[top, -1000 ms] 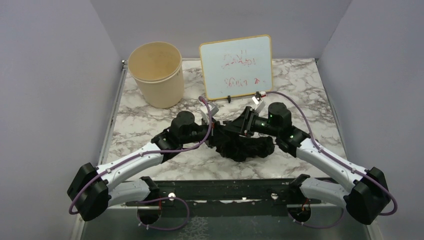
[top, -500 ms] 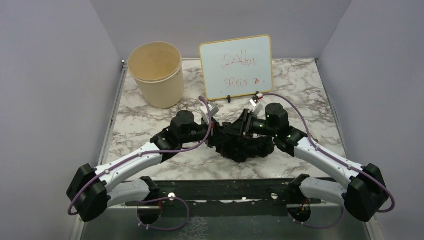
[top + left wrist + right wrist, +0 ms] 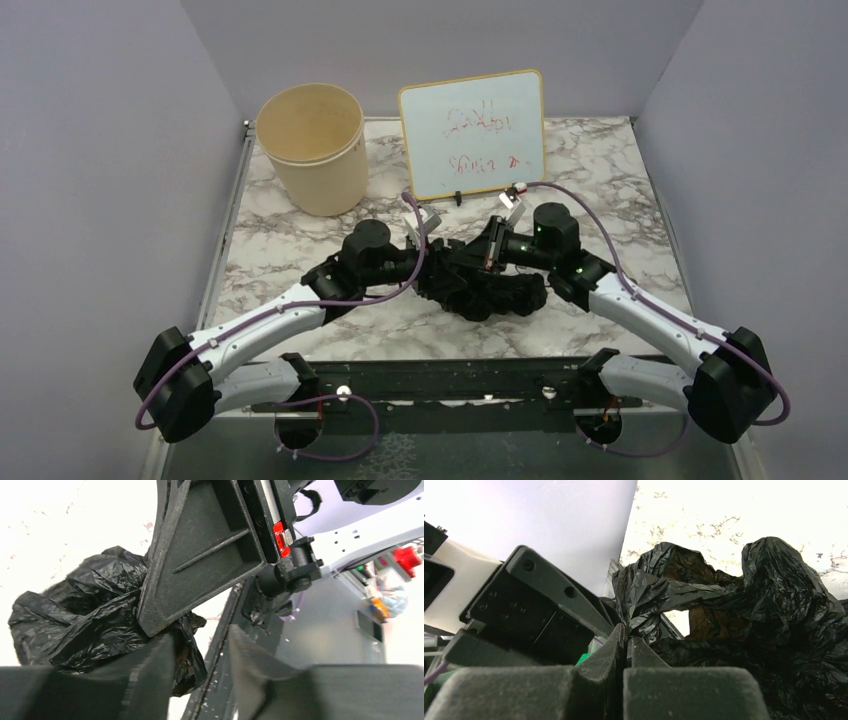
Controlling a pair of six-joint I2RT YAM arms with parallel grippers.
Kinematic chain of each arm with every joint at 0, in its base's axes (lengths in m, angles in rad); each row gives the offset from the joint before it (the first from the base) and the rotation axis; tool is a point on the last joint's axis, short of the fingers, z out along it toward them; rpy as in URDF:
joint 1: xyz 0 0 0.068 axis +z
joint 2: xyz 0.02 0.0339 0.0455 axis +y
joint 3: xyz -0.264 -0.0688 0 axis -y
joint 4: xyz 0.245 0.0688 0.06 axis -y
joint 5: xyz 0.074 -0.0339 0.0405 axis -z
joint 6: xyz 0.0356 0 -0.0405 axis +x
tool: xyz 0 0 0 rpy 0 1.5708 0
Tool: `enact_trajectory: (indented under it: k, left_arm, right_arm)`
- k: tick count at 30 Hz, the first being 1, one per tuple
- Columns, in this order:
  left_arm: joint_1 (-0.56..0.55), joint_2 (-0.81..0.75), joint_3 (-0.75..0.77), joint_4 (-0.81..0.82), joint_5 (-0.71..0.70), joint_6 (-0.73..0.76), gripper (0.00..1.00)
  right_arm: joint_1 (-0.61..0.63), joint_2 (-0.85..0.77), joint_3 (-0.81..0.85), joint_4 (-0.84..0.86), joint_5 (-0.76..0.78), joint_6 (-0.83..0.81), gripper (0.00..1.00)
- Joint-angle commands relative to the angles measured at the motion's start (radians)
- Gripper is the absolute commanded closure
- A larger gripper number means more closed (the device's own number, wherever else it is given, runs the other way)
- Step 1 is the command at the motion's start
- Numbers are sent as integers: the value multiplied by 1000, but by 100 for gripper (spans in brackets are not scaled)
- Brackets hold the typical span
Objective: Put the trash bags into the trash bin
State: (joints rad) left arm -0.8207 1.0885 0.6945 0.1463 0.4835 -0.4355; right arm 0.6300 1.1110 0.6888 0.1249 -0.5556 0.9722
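Pinching trash bag (image 3: 774, 580): R hand (image 3: 626, 632); L hand (image 3: 200, 642) parted.

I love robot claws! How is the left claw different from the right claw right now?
The left gripper has its fingers apart with a gap between them, while the right gripper has its fingers pressed together. Nothing looks clamped in the left gripper, but the right gripper pinches a fold of the black trash bag. Both are black, sit well above the table and meet at the crumpled bag.
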Motion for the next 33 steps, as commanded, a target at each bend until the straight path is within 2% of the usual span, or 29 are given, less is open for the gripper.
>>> enact_trajectory:
  k: [1,2,3,9,12,14,19,22,24,25,27,30,31,33]
  left_arm:
    - [-6,11,54,14,-22,2,44]
    - [-6,14,52,14,-23,0,37]
    - [-6,14,47,13,-23,1,35]
    - [-6,50,2,97,36,-26,39]
    - [-9,92,21,152,57,-49,49]
    - [-12,111,38,153,59,-43,52]
    - [-12,146,68,156,72,-33,76]
    - [-11,132,62,157,59,-41,76]
    - [-12,118,62,157,50,-40,65]
    - [-11,111,63,155,49,-37,66]
    - [-11,94,59,152,41,-33,76]
    - [-11,74,55,116,25,-21,96]
    - [-11,69,57,91,18,-11,100]
    - [-11,56,73,26,-8,16,100]
  right_arm:
    - [-3,-46,24,-9,93,19,100]
    - [-3,-55,21,-8,122,28,100]
    - [-3,-67,19,-1,144,36,100]
    - [-6,-74,44,-26,215,54,100]
    - [-6,-74,37,-29,226,57,100]
    - [-6,-71,39,-40,235,56,99]
    - [-4,-55,56,-50,220,47,100]
    - [-6,-64,57,-75,245,33,99]
    - [-6,-66,58,-95,253,22,99]
    - [-6,-68,59,-103,251,14,99]
    - [-6,-75,56,-113,248,0,97]
    - [-6,-103,56,-155,273,-25,92]
    - [-7,-113,56,-164,280,-42,91]
    - [-6,-132,70,-202,304,-80,87]
